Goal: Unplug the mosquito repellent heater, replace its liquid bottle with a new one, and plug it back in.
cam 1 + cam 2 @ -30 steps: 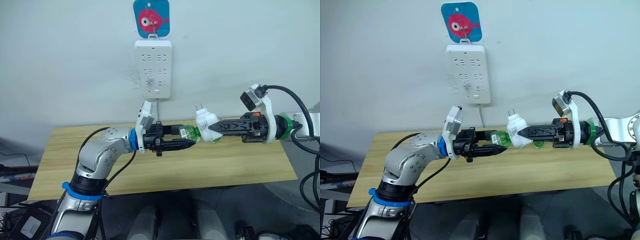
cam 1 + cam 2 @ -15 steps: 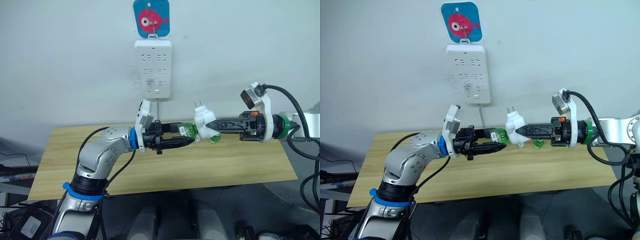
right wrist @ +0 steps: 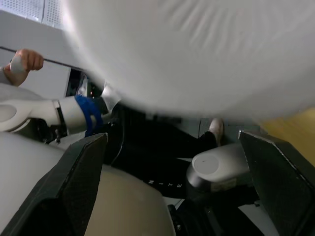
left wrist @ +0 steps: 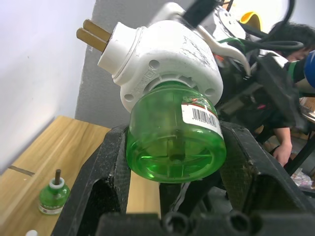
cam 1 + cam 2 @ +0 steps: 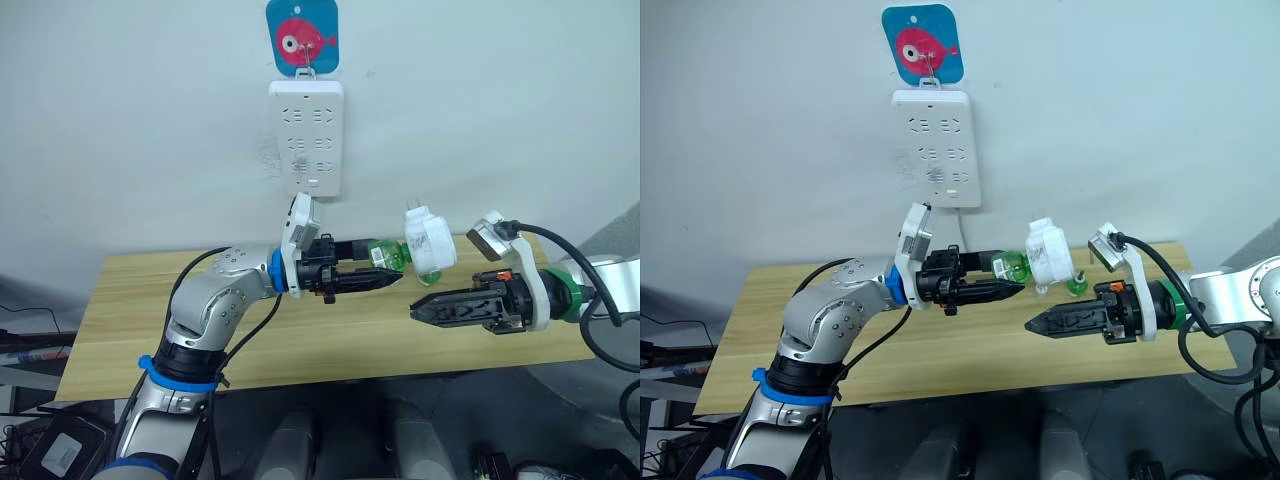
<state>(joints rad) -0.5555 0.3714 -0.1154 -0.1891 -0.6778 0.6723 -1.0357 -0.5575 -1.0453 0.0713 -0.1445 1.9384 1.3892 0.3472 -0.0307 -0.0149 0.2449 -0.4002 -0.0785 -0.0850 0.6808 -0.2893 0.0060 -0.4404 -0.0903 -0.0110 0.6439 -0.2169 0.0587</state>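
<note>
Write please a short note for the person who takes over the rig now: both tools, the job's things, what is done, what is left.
Left tool: shut on the green bottle, which sits in the heater, held above the table.
Right tool: open, below the heater, holding nothing.
Done: heater unplugged, prongs free of the power strip.
A second green bottle stands on the table; which bottle is the new one I cannot tell.
Left: confirm the swap, then plug the heater back in.

barcode on green bottle (image 4: 175, 142) label, digits unreadable
</note>
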